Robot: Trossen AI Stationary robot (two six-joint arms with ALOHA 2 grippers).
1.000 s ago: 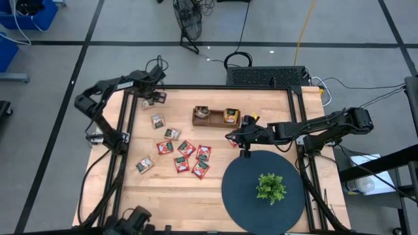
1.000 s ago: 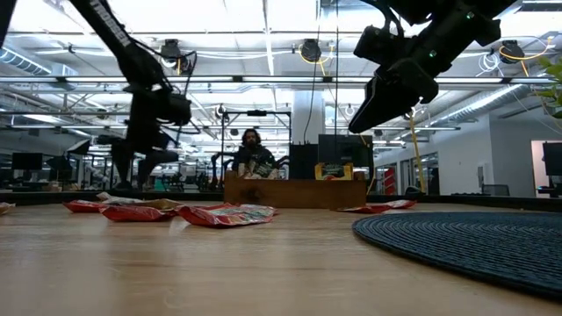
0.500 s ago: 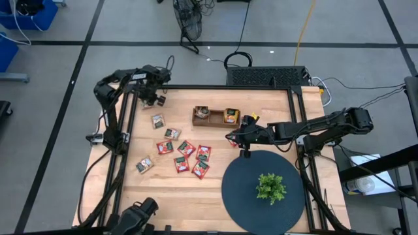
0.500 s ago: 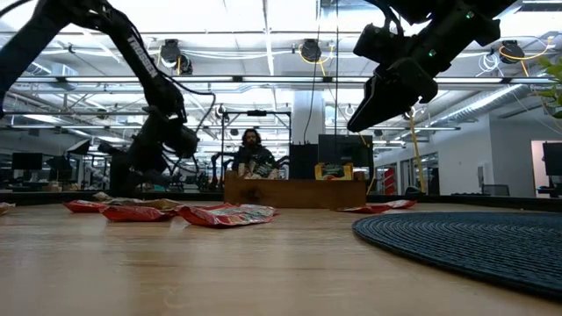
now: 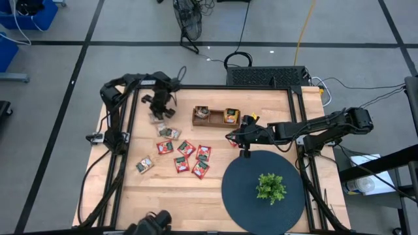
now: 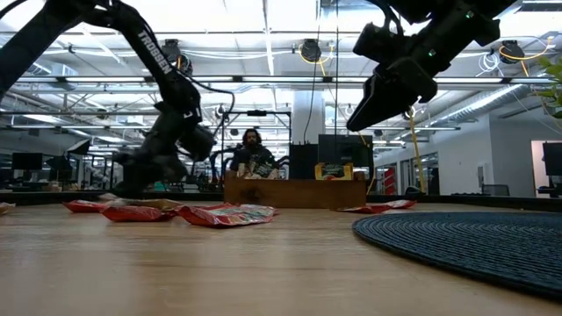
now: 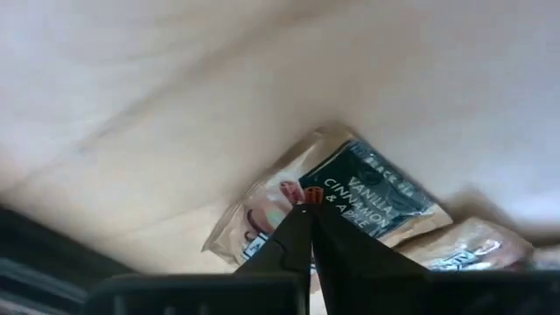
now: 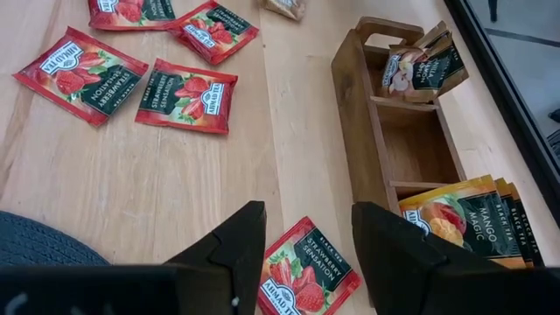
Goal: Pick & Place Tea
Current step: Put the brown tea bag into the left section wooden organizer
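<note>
Several tea sachets, mostly red [image 5: 185, 149], lie flat on the wooden table left of centre. A pale sachet [image 7: 350, 201] lies on the table just under my left gripper [image 7: 308, 206], which is shut and stands low over the far left of the table [image 5: 159, 112]. The brown wooden tray [image 5: 215, 116] holds sachets in its two end compartments. My right gripper [image 8: 306, 236] is open above the table beside the tray's right end [image 5: 230, 137]. A red sachet [image 8: 306, 276] lies on the table below the gap between its fingers. My left gripper's shut fingertips stand over the pale sachet's edge [image 7: 302, 188], slanting down at it. The sachet lies flat on the table. I cannot tell whether the fingertips touch it.
A round dark mat [image 5: 241, 196] with a small green plant [image 5: 270, 187] covers the table's near right. A second pale sachet [image 7: 472, 249] lies close in front of the first. One sachet [image 5: 144, 164] lies apart toward the near left. A person [image 6: 252, 151] sits beyond the table.
My left gripper has swung from the table's far left corner toward the right and the near edge, and has come down over the pale sachets. The red sachets on the table have stayed in place, but pale ones by my left gripper have shifted toward the near edge.
</note>
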